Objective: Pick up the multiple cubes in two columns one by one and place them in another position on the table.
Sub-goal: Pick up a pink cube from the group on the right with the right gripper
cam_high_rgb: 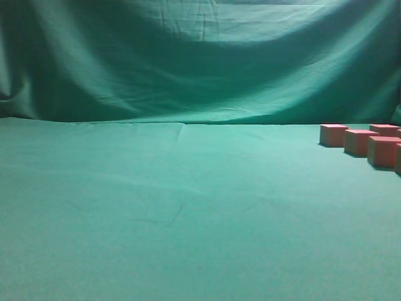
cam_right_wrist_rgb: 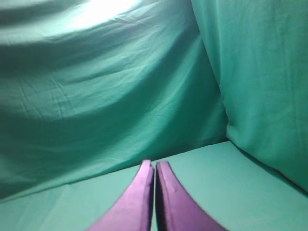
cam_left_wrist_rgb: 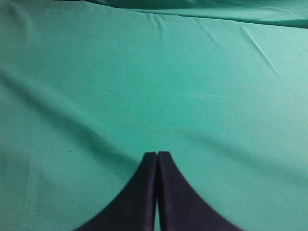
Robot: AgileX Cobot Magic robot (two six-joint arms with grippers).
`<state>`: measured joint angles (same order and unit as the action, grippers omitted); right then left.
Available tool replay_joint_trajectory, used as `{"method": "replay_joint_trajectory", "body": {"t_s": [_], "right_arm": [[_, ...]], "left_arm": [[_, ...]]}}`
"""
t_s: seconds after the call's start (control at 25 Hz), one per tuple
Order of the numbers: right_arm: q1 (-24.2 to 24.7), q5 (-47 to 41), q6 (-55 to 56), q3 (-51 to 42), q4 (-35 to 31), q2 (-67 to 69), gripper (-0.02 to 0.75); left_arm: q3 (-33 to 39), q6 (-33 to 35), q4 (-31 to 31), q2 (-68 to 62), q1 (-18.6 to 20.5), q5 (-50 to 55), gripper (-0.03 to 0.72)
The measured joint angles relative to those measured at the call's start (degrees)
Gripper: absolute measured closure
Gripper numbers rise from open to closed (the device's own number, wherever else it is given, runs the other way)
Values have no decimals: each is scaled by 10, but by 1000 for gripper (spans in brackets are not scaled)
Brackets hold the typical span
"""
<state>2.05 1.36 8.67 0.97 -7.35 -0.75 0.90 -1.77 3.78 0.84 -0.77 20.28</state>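
Note:
Several pinkish-red cubes (cam_high_rgb: pixel 359 142) stand in two short columns on the table (cam_high_rgb: pixel 188 207) at the far right of the exterior view, running off its right edge. Neither arm shows in that view. In the left wrist view my left gripper (cam_left_wrist_rgb: pixel 157 153) is shut, its black fingers pressed together over bare teal cloth (cam_left_wrist_rgb: pixel 154 86), holding nothing. In the right wrist view my right gripper (cam_right_wrist_rgb: pixel 155 162) is shut too, empty, pointing toward the draped backdrop (cam_right_wrist_rgb: pixel 106 82) where it meets the table (cam_right_wrist_rgb: pixel 207 183). No cube appears in either wrist view.
A draped green backdrop (cam_high_rgb: pixel 200 56) hangs behind the table. A hanging fold of cloth (cam_right_wrist_rgb: pixel 260 72) fills the right side of the right wrist view. Slight wrinkles cross the tabletop (cam_high_rgb: pixel 178 133).

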Motion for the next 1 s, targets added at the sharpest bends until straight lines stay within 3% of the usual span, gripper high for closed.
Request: {"method": "replay_joint_trajectory", "body": {"t_s": [0.24,0.76,0.88,1.0], "right_arm": [[0,-174,6,149,-1,57,738],[-3,-578,-140,414,-24,434,738],[-40,-636,-144,447,-33,509,738],[-105,-639,-146,452,-29,570,738]], "left_arm": [[0,0,0,0,0,0,688],[0,0,0,0,0,0,688],[0,0,0,0,0,0,688],[0,0,0,0,0,0,688]]}}
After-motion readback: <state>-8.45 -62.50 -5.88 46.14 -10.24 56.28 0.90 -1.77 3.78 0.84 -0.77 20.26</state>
